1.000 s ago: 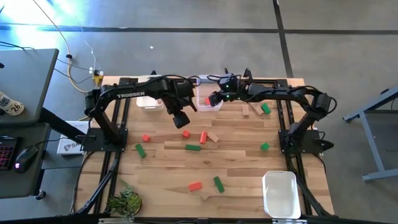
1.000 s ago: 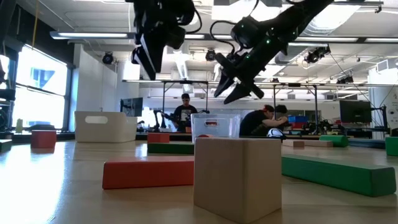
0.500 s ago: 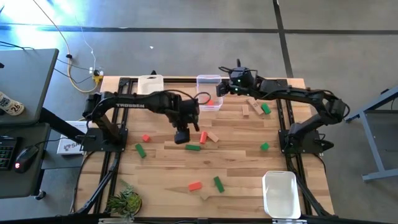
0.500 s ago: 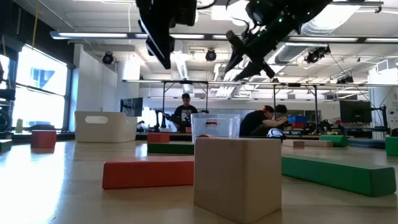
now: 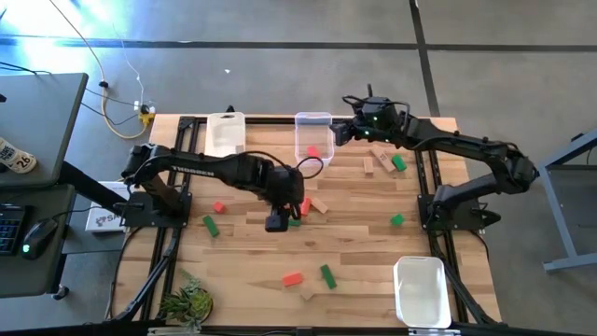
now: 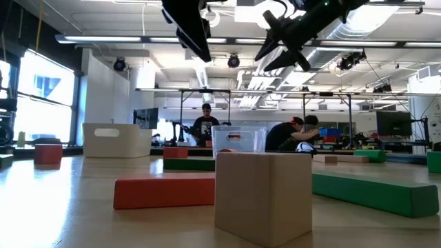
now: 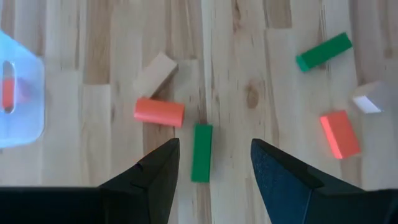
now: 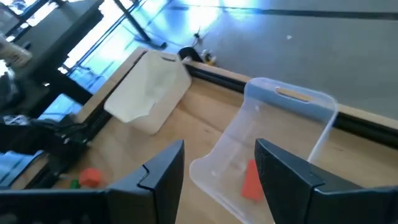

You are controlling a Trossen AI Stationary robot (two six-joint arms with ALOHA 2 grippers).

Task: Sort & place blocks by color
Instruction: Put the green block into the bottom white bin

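This is looking like a robotics lab or open workshop hall. The butcher-block table (image 5: 354, 243) is sitting on a polished concrete floor (image 5: 280, 56) with cables trailing across it toward a yellow plug (image 5: 145, 110). At the left a dark desk (image 5: 37, 112) is carrying a keyboard and a mouse (image 5: 33, 233). Across the table, the room is stretching far back under exposed ceiling ducts and strip lights (image 6: 103, 40), with big windows (image 6: 41, 93) glowing at the left, further metal-framed work tables (image 6: 207, 93), a monitor (image 6: 394, 122) at the right, and people (image 6: 296, 134) working at benches.
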